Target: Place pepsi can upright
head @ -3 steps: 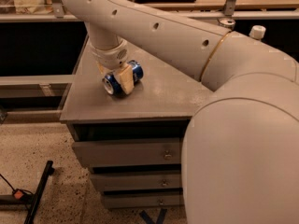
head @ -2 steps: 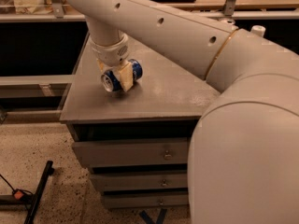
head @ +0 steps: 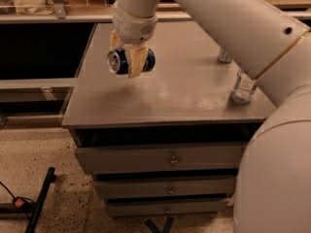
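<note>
The pepsi can (head: 127, 61) is dark blue with a silver end facing left. It lies on its side, held in the air above the left part of the grey cabinet top (head: 170, 93). My gripper (head: 126, 57) hangs from the white arm and is shut on the can, one tan finger (head: 137, 62) across its front. The can casts a shadow on the top below it.
A clear plastic water bottle (head: 242, 87) stands near the right front of the cabinet top, partly behind my arm. The base of a slim silver can (head: 223, 56) shows behind it. Drawers (head: 170, 159) sit below the top. A black stand leg (head: 41, 198) lies on the floor at left.
The gripper has lifted the pepsi can off the cabinet top; it now hangs in the air, still on its side. The arm has swung, uncovering the bottle and silver can at right.
</note>
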### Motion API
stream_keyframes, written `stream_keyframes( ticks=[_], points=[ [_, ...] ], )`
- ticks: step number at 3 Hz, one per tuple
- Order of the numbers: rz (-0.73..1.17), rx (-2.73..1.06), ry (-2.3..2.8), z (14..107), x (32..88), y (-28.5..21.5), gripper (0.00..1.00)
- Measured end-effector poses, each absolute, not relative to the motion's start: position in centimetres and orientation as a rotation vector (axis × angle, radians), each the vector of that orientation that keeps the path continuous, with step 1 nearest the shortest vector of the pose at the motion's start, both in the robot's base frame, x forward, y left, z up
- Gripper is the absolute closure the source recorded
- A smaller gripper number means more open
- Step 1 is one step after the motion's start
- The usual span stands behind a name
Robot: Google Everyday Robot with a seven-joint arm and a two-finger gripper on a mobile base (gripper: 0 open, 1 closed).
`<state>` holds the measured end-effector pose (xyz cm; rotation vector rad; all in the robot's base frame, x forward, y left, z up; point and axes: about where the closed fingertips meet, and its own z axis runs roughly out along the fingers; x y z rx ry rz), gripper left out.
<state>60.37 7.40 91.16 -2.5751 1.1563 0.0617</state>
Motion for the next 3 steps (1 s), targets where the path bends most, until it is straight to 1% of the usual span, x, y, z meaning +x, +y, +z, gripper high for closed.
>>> stream_keyframes(
  ticks=[1, 2, 3],
  points=[
    [0.165, -2.504, 1.131, 92.6, 59.3, 8.3, 1.00],
    [0.187, -2.455, 1.091, 92.7, 58.9, 8.7, 1.00],
    [0.303, -2.334, 1.087, 91.1, 59.1, 8.9, 1.00]
  ],
)
